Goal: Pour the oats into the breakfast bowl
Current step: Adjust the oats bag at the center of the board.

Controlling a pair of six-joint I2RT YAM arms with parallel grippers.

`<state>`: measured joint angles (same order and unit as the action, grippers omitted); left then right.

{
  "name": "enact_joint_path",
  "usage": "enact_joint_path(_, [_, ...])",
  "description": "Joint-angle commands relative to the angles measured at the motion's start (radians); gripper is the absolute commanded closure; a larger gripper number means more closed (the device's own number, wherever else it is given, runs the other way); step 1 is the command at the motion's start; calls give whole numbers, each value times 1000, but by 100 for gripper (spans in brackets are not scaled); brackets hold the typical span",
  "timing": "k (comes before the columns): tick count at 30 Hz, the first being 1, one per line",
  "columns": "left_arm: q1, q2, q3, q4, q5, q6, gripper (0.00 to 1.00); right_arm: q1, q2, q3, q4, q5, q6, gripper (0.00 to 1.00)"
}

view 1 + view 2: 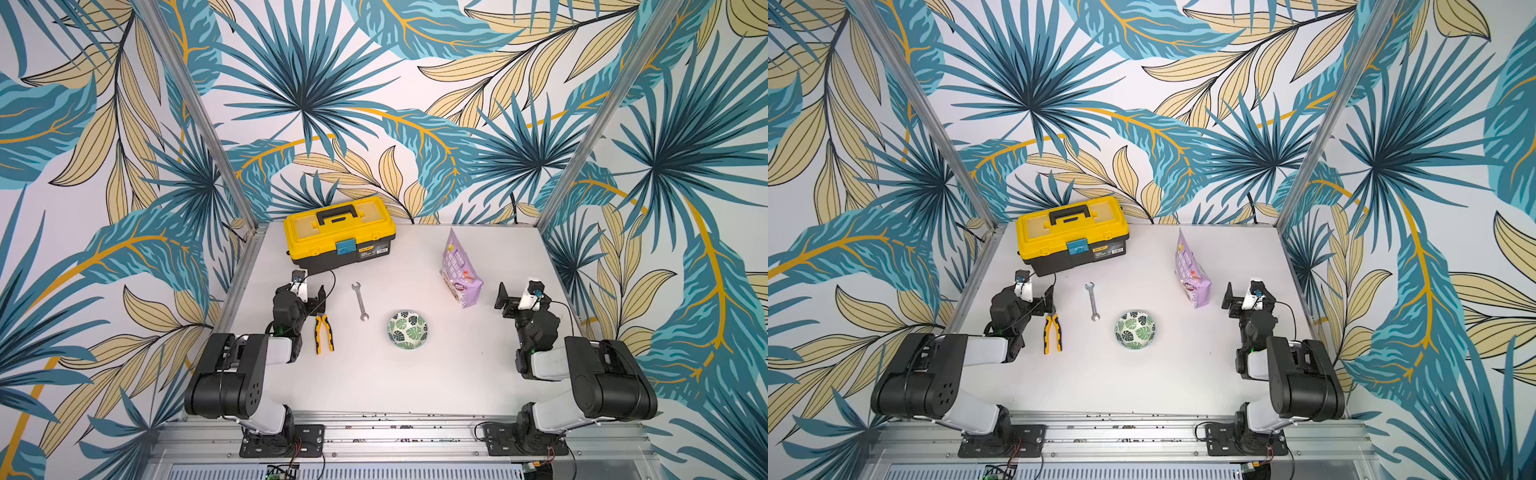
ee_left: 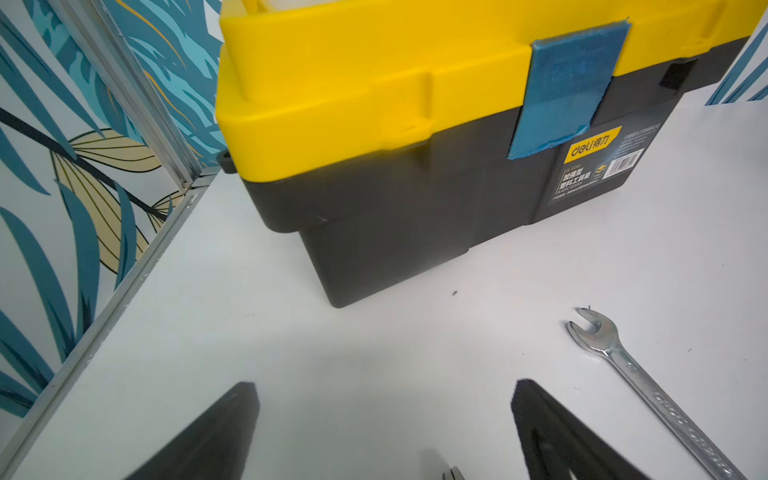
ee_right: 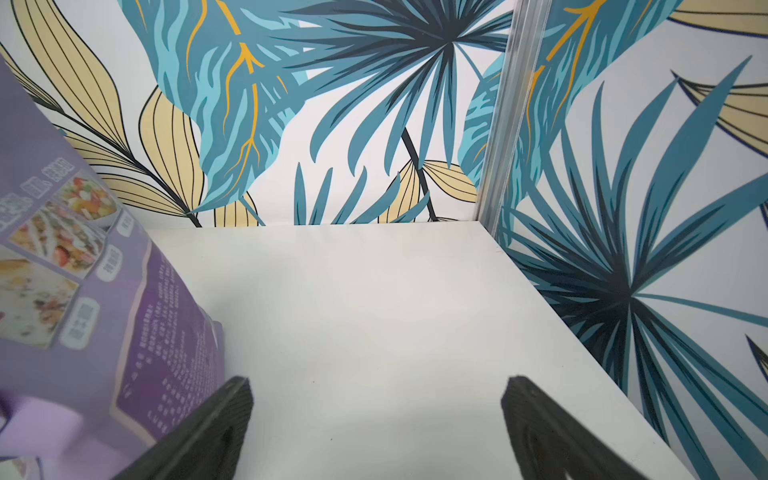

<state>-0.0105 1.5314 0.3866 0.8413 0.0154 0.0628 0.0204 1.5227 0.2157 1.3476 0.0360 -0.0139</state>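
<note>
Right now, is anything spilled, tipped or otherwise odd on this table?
Nothing spilled or tipped: the pouch stands, the bowl sits upright and empty. Only oddity: blue tape across the lid seam of the yellow toolbox.

**Toolbox** (image 2: 374,124), yellow lid, black body. A dark label (image 2: 582,178) is on the front wall.
- Yellow tag (image 2: 592,146) at the label's head: "deli", followed by the characters 得力.
- Below the tag, white lettering in two lines: 加强型 / 塑料工具箱.
- Barcode (image 2: 622,163) beside the tag; its digits are too small to read.
- The remaining fine print is illegible.

**Oats pouch** (image 3: 83,311), lilac. White Chinese captions sit beside food pictures, and a darker purple panel carries dense white print. All of it is too blurred to read.

**Wrench** (image 2: 648,395). Stamped characters run along the shank, not legible.
</note>
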Motion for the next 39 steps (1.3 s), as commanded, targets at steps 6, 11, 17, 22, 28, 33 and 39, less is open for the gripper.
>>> enact_joint_path(6, [-2,-7,15,1,3,-1,0,-2,1,4,-4,-8,14,1])
enact_joint_path(11, [-3,-6,17,-1,2,-1,0,-3,1,4,-3,-11,14,1])
enact_joint_path(17, [-3,-105,72,-170,-78,-36,0,-3,-155,114,-387,1,54,1])
enact_joint_path(22, [0,-277,349,-825,-84,-363,0,-4,-263,291,-796,-45,193,1])
enact_joint_path(28, [-101,-275,445,-925,145,-599,0,-44,-190,469,-1053,-180,280,1])
enact_joint_path(33, [-291,-141,605,-1032,194,-644,0,-93,-109,543,-1112,-324,327,1])
enact_joint_path(39, [-497,187,962,-1250,248,-573,12,-138,24,622,-1104,-579,443,1])
